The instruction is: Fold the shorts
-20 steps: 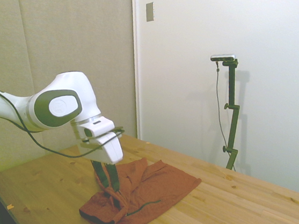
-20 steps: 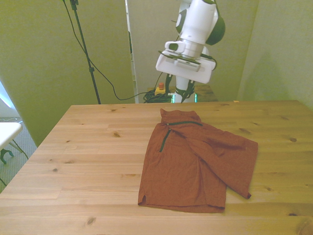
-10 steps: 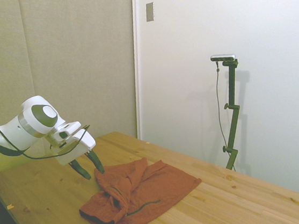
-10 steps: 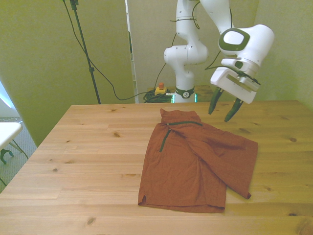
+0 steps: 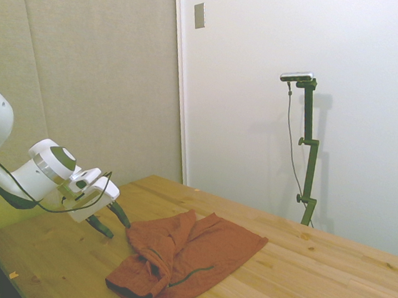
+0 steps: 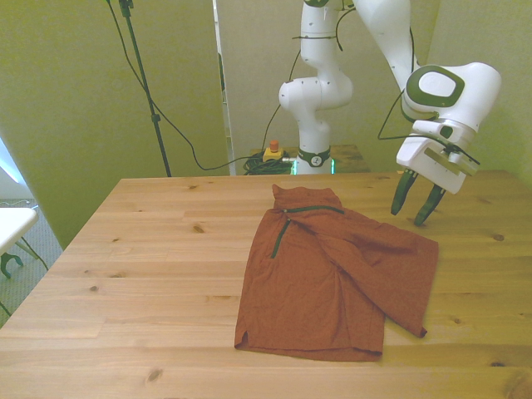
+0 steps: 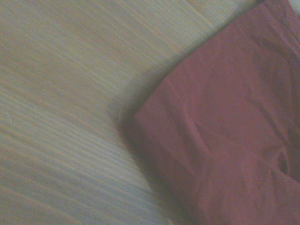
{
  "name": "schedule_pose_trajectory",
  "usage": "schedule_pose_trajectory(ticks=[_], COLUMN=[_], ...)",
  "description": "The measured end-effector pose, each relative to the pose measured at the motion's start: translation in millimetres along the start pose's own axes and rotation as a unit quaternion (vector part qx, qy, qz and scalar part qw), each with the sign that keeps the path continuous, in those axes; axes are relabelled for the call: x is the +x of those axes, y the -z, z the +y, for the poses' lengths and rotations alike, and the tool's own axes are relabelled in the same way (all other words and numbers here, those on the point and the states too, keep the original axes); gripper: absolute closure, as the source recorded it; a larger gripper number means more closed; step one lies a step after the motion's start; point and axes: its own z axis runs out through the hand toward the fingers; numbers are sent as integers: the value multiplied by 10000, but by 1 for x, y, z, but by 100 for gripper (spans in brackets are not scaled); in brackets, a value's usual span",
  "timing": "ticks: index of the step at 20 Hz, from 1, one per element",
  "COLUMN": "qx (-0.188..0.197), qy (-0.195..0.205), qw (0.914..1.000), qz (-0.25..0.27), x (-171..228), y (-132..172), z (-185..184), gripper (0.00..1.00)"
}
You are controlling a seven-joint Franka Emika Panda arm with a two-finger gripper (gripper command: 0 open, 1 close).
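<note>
I hold the end effector wide and empty beside the shorts, lined up to pinch their edge.

Soft, even indoor light with a yellow-green cast; wrist view blurred, others fairly sharp.

Shorts: rust-red, dark zip lines. Worktop: pale knotted wood grain. Tool: dark fingers, white body.
</note>
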Motion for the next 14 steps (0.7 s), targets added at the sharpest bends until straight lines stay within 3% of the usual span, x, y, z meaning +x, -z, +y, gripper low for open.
schedule_pose_trajectory(ticks=[14], qx=[-144], qy=[-309], qw=[9994], qz=[-40], x=[39], y=[-31], z=[1], gripper=[0])
